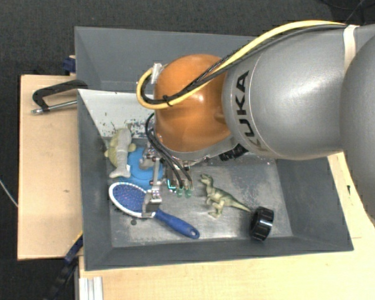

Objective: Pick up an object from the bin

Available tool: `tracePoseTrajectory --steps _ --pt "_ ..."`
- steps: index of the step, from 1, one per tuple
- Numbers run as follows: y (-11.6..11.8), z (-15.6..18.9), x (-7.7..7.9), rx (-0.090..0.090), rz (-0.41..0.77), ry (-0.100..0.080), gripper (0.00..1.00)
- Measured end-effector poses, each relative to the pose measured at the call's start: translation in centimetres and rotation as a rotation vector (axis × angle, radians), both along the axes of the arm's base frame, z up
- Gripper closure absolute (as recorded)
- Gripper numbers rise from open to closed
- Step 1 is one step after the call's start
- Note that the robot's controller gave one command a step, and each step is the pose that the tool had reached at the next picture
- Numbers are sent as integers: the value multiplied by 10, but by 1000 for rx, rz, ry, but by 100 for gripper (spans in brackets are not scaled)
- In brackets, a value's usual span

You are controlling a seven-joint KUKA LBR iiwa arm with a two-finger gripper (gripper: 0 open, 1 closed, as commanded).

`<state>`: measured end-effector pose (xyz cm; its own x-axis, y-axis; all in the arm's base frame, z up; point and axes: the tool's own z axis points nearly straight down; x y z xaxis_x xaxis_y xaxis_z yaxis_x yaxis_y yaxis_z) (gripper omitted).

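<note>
My gripper [154,197] hangs under the arm's orange cover at the left middle of the bin, low over the neck of a blue hairbrush [130,199]. The brush has an oval white-rimmed head and a blue handle running toward the lower right. Just behind the gripper lies a round light-blue thing [137,160], partly hidden by it. A pale beige toy figure [118,149] lies to that thing's left. An olive toy dinosaur [216,199] stands to the gripper's right.
A black round cap [260,223] lies at the bin's front right, past the dinosaur's tail. The arm and its orange cover hide the middle and back of the bin. Bare bin floor shows between the brush handle and the cap.
</note>
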<state>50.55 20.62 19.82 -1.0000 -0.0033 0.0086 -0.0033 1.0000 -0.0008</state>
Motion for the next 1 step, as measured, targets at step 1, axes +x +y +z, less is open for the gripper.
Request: tracePoseTrajectory --steps 1 --pt "-2 -116 7 2 -72 3 0"
